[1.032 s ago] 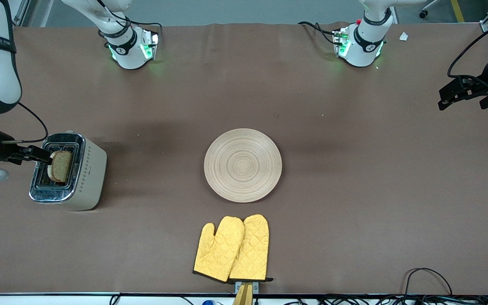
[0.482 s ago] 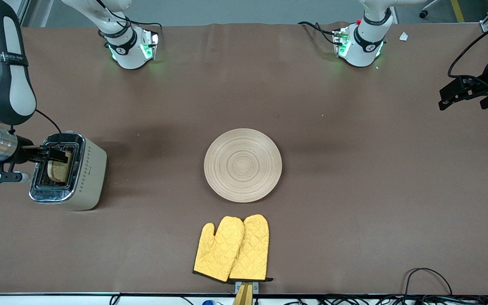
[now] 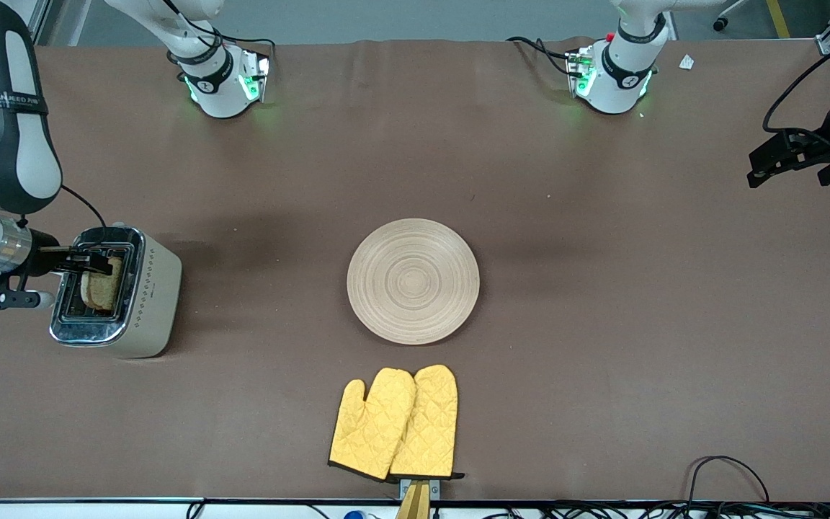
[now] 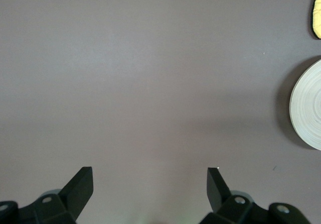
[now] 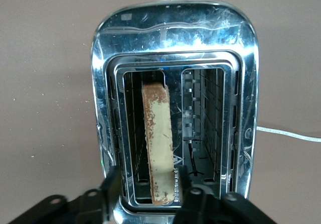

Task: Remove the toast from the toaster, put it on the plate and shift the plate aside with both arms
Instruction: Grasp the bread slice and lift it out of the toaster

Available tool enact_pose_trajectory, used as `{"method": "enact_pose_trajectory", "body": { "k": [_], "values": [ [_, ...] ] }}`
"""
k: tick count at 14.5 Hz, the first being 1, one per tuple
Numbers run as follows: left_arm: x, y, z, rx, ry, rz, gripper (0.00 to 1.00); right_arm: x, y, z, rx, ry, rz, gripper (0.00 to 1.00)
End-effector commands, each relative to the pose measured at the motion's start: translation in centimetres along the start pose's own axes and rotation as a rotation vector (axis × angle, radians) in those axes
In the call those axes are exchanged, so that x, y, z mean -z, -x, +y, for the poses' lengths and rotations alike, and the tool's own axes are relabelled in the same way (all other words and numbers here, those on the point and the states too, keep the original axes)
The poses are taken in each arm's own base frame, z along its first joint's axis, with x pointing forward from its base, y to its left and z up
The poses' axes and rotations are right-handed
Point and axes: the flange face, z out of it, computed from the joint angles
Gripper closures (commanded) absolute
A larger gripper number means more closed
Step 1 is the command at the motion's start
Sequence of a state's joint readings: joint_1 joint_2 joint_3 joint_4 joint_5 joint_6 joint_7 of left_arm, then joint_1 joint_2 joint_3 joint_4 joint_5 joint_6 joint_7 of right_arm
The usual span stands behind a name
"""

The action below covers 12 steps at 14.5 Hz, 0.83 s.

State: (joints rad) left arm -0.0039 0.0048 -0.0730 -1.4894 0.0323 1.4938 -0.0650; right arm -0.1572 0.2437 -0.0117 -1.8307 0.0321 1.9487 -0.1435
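Toast [image 3: 101, 287] stands upright in a slot of the steel-topped toaster [image 3: 148, 303] at the middle-left of the front view, on the brown worktop [image 3: 602, 324]. The right pincer [image 3: 91, 264] straddles the slice's top edge, its fingers [image 5: 111, 186] narrowed around it; whether they already press it, I cannot tell. The pale wooden plate [image 3: 413, 281] sits at frame centre, with yellow oven mitts [image 3: 395, 424] lower, nearer the camera. At the right edge, the left pincer [image 4: 150, 184] waits over bare worktop, spread wide. Cables [image 3: 725, 468] trail along the bottom edge.
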Motion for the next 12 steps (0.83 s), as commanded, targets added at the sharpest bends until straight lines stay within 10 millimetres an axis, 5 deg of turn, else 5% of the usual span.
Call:
{"method": "enact_pose_trajectory", "body": {
  "k": [1,4,9,12],
  "values": [
    [0.5,-0.3,-0.1,-0.012,0.014,0.009,0.0,-0.3,-0.3,0.5,-0.002,-0.025,0.009,1.0],
    [0.4,-0.3,-0.2,-0.013,0.012,0.007,0.0,2.8,-1.2,0.6,-0.001,-0.017,0.063,1.0],
    [0.1,-0.5,-0.2,-0.012,0.011,0.003,0.0,16.0,-0.9,0.8,0.042,-0.008,0.146,1.0],
    [0.2,-0.5,-0.3,-0.01,0.009,0.004,0.0,18.4,-0.1,-1.6,0.055,-0.075,0.182,1.0]
  ]
}}
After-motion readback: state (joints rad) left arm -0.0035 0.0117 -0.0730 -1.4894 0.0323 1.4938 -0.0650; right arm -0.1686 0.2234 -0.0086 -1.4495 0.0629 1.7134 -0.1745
